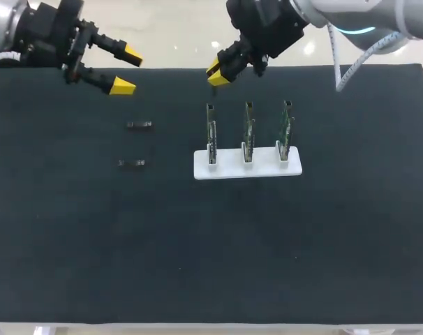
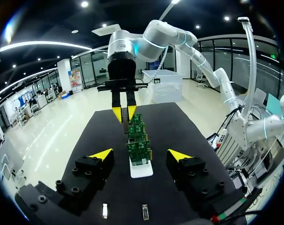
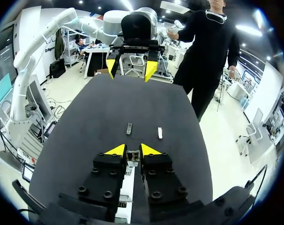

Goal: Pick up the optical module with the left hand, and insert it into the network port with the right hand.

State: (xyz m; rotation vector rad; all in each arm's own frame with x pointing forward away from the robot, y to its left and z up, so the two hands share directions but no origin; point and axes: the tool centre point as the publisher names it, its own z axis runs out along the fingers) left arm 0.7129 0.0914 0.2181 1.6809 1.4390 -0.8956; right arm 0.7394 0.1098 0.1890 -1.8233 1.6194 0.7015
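The left end effector [image 1: 128, 71] is held over the worktop's [image 1: 72, 244] far left, fingers spread. One optical module [image 1: 139, 125] is laid flat nearby, with a second module [image 1: 132, 163] nearer. Rightward, three circuit boards [image 1: 248, 129] are stood in a white holder [image 1: 229, 169]. Beyond the leftmost board, the right end effector [image 1: 218, 72] is held with fingers pressed together, apparently gripping something.

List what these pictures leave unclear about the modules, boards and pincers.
- Head view: the optical modules are too small to tell their ends apart.
- Left wrist view: the nearest board hides most of those behind.
- Right wrist view: the right pincer blocks the boards; what it grips is unclear.
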